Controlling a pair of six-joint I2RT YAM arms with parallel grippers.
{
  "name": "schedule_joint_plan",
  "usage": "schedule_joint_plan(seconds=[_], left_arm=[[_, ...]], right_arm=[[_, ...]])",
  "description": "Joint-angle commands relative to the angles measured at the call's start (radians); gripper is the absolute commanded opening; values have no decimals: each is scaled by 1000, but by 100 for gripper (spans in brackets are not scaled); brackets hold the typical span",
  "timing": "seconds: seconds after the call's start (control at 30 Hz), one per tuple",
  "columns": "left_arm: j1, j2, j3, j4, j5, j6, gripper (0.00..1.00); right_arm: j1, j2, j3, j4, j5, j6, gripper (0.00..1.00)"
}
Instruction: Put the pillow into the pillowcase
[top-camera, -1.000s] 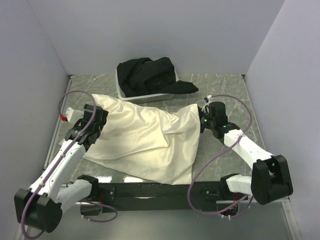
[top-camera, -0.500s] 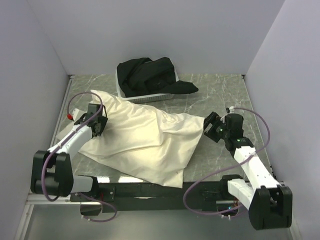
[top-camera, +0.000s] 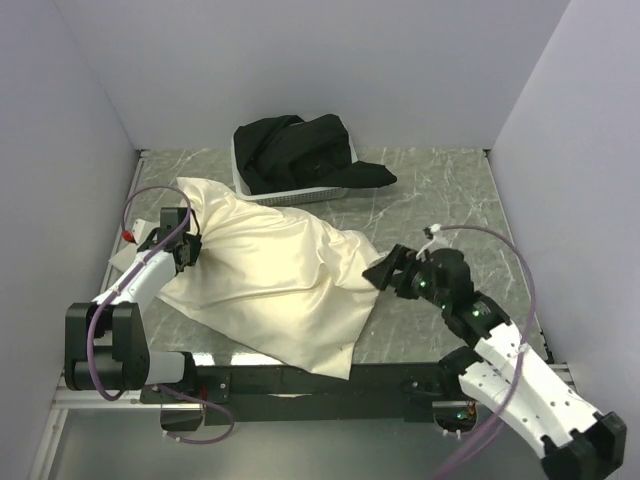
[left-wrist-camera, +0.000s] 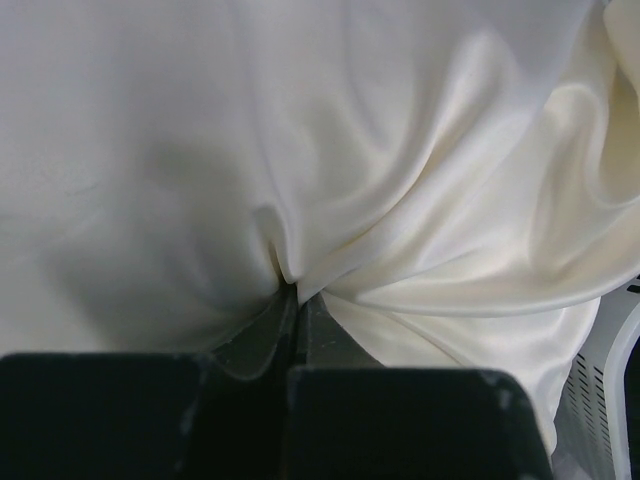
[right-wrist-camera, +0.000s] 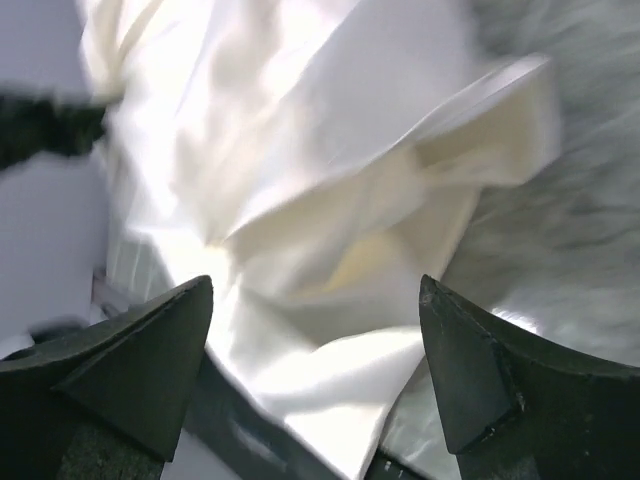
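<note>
The pillowcase (top-camera: 270, 275) lies bulky and wrinkled across the left half of the table, and its near corner overhangs the front rail. The pillow is hidden; no bear print shows anywhere. My left gripper (top-camera: 186, 247) is at the pillowcase's left edge. In the left wrist view the left gripper (left-wrist-camera: 297, 292) is shut on a pinched fold of the pillowcase (left-wrist-camera: 400, 170). My right gripper (top-camera: 383, 272) stands open just right of the pillowcase's right corner. In the right wrist view the right gripper (right-wrist-camera: 315, 290) has the pillowcase's (right-wrist-camera: 330, 150) open hem between and beyond its spread fingers, which touch nothing.
A white basket (top-camera: 262, 194) holding a heap of black cloth (top-camera: 300, 150) stands at the back, touching the pillowcase's far edge. Its perforated side (left-wrist-camera: 608, 390) shows in the left wrist view. Walls close in left, right and back. Bare marbled table (top-camera: 440, 190) lies on the right.
My left gripper has shut on the pillowcase's left edge. My right arm has swung toward the near side, and the pillowcase's right corner has drawn in leftward.
</note>
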Motion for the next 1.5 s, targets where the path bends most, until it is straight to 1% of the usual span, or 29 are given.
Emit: schedule_joint_plan(seconds=[0.0,0.07,0.1,0.17,0.2,0.27,0.3,0.37,0.4,0.43,0.5,0.53,0.63,0.77,0.87,0.9,0.93,0.97,1.0,1.03,1.1,1.13,1.17,1.2,1.23,1.27,1.33,1.37,1.47], left_arm=[[4,21,-37,-31,18,13,1],[4,21,-31,-36,13,15,1],[4,19,-25,-44,10,18,1],[4,16,-20,-53,-2,15,1],[4,11,-17,-54,0,16,1],[4,11,-11,-67,-6,16,1],[4,10,-3,-74,-10,18,1],[4,10,6,-85,-13,19,1],[4,8,15,-93,-19,18,1],[4,7,20,-100,-19,21,1],[4,1,31,-108,-22,21,1],[4,-1,34,-111,-20,22,1],[4,-8,46,-125,-28,24,1],[4,-25,57,-143,-37,30,1],[4,-32,61,-143,-37,30,1],[4,-35,63,-140,-36,31,1],[4,-35,64,-143,-37,31,1],[4,-33,69,-146,-45,31,1],[4,-32,77,-153,-46,35,1],[4,-30,84,-159,-54,38,1],[4,-30,115,-169,-80,50,1],[4,-28,127,-185,-89,54,1],[4,-25,142,-191,-98,59,1],[4,-22,168,-199,-111,67,1],[4,-22,181,-203,-112,70,1],[4,-19,201,-208,-115,73,1],[4,-4,215,-215,-114,73,1],[4,1,219,-216,-117,74,1],[4,5,199,-203,-106,82,1]], right_arm=[[311,-56,-35,-30,211,76,88],[422,-30,-33,-53,277,96,86],[558,-6,-32,-50,344,106,86],[696,34,-15,-64,427,145,86],[823,89,16,-76,529,164,86],[930,161,51,-90,581,185,87],[1015,248,92,-95,614,187,87],[1090,346,140,-111,653,199,89],[1126,450,207,-137,676,210,90],[1186,503,243,-206,743,248,92],[1225,635,333,-259,779,273,94],[1235,667,352,-268,785,285,95],[1236,758,370,-205,768,279,97],[1191,871,390,-156,762,253,97],[1167,930,393,-92,751,215,93],[1162,939,387,-67,751,201,91],[1157,950,386,-40,745,186,83],[1151,971,383,-35,736,182,73],[1144,979,380,-41,728,190,57],[1142,979,373,-76,733,204,26],[1145,910,332,-145,750,245,3],[1160,857,302,-208,771,303,0],[1173,723,265,-239,779,337,0],[1179,644,178,-262,776,368,0],[1186,564,133,-312,755,415,0],[1190,405,55,-340,745,438,0],[1199,260,-16,-368,681,474,0],[1206,146,-75,-371,659,486,0],[1237,21,-166,-371,594,535,0]])
